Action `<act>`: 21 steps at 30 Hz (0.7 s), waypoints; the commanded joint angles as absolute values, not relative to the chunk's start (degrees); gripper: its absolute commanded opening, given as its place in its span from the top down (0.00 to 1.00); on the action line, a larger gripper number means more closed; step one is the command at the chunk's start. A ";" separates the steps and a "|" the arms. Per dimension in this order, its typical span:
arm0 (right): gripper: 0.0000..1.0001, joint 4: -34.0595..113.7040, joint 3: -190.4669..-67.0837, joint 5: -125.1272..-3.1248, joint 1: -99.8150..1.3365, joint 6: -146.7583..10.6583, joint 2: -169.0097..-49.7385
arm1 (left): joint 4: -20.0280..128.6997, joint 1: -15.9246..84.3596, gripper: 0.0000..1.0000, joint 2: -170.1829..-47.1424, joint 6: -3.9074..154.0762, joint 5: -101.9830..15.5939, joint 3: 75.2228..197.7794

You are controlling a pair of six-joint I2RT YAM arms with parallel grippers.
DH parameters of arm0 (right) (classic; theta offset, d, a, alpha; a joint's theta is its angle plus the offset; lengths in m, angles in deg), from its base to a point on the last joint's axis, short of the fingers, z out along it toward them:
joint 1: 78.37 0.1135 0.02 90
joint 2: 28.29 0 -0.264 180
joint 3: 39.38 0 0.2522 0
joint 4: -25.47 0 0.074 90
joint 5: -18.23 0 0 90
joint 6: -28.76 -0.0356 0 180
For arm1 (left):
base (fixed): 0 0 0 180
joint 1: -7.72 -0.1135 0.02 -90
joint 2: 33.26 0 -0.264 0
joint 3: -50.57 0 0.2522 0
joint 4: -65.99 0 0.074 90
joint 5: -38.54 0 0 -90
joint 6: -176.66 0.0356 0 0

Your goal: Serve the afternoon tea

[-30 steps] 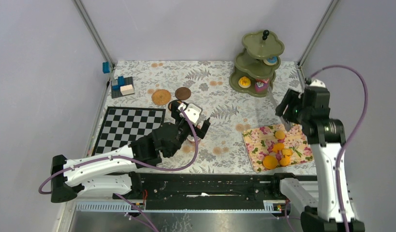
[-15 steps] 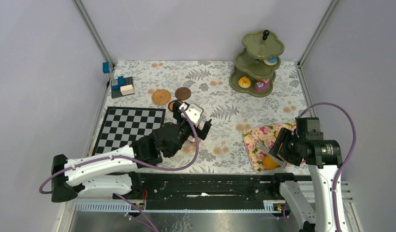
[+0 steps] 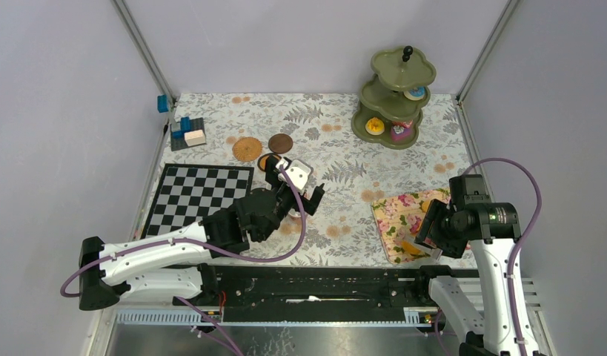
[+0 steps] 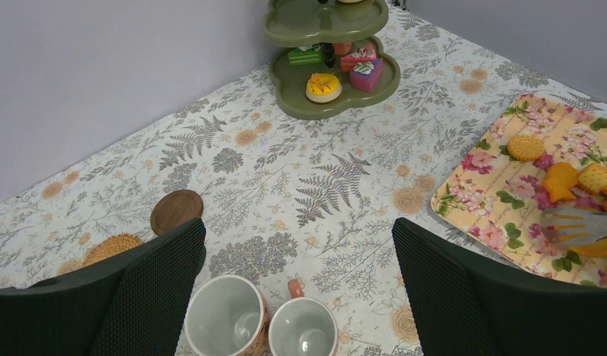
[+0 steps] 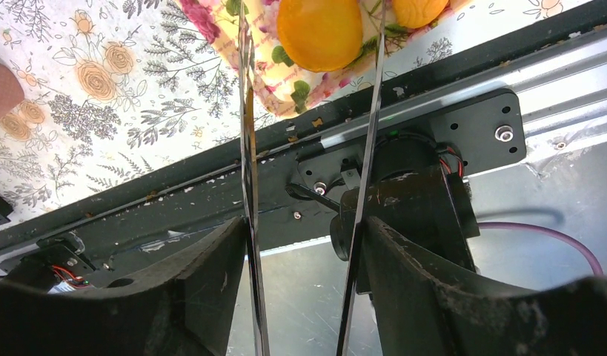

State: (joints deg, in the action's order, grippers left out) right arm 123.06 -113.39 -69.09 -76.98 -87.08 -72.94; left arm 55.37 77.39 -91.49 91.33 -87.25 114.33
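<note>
While left gripper (image 4: 300, 256) hangs over two mugs (image 4: 224, 320), jaws wide apart, empty, right gripper (image 5: 304, 248) clamps tongs (image 5: 246, 148), blades either side of orange cookie (image 5: 319, 33) on floral tray (image 4: 496, 189), apparently for transfer to three-tier stand (image 3: 393, 100) across worktop (image 3: 330, 122).

Both mugs (image 4: 224, 322) partly below frame — top of the stand (image 4: 324, 28) above it.

Top camera looks down; both wrist cameras share the floral tray (image 4: 500, 185) (image 5: 219, 18).
</note>
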 commanded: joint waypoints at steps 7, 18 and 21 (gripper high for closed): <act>0.36 124.30 -113.63 -68.76 -76.81 -87.73 -74.72 | 58.07 77.06 0.01 -90.56 91.91 -87.57 113.90; 0.45 123.89 -112.12 -68.69 -76.79 -87.67 -74.61 | 57.86 77.06 0.01 -91.02 91.76 -87.49 114.15; 0.46 123.00 -111.63 -68.56 -76.83 -87.89 -74.38 | 57.79 77.06 0.01 -91.06 91.66 -87.49 114.17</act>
